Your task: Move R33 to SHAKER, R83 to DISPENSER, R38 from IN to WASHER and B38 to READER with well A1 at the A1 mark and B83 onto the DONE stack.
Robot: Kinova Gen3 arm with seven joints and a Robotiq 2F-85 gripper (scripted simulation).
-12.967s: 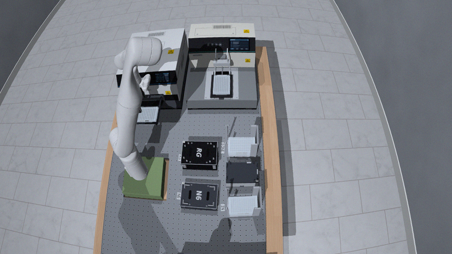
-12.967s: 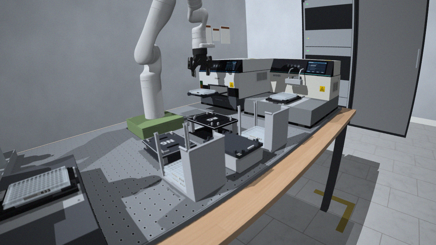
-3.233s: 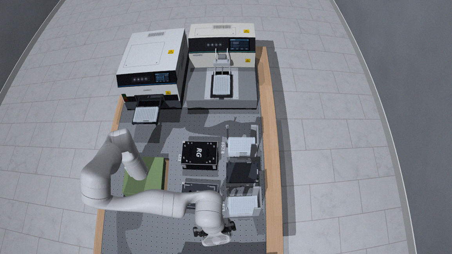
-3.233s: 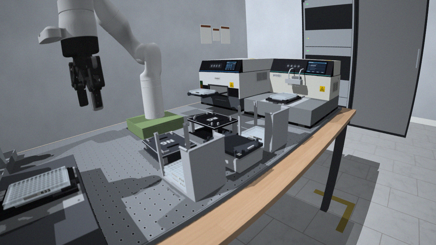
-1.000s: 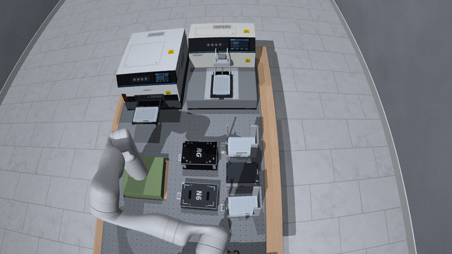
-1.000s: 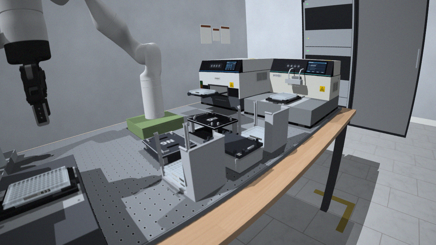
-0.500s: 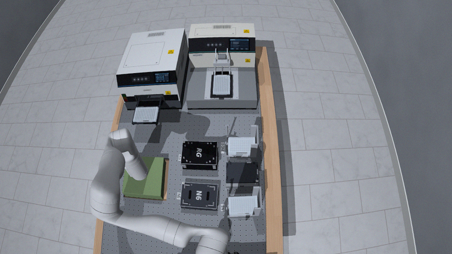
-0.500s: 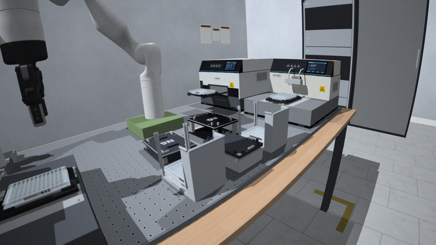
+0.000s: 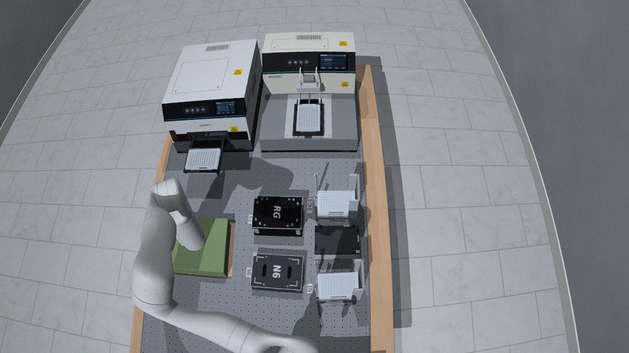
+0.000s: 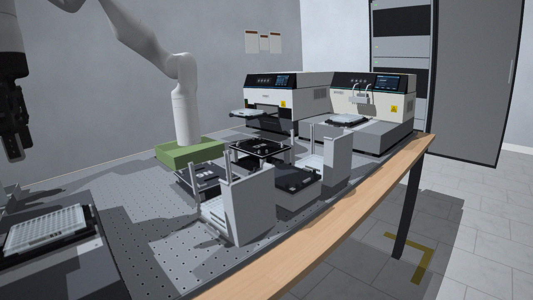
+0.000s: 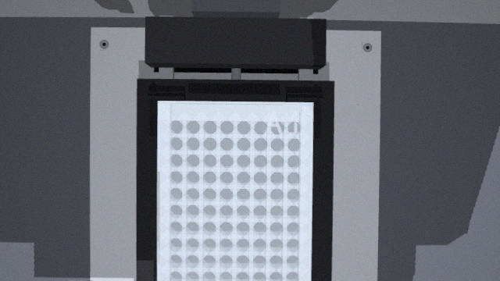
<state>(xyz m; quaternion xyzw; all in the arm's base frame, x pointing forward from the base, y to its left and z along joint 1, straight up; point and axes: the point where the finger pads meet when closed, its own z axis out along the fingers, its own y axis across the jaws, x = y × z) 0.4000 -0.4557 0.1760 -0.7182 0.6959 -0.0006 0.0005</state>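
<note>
A wood-edged bench (image 10: 335,223) carried a perforated grey deck (image 9: 269,314). On the deck stood two instruments (image 9: 210,85), a green base (image 9: 209,257), nests RG (image 9: 276,213) and N6 (image 9: 276,272), and two racks (image 10: 253,201).
</note>
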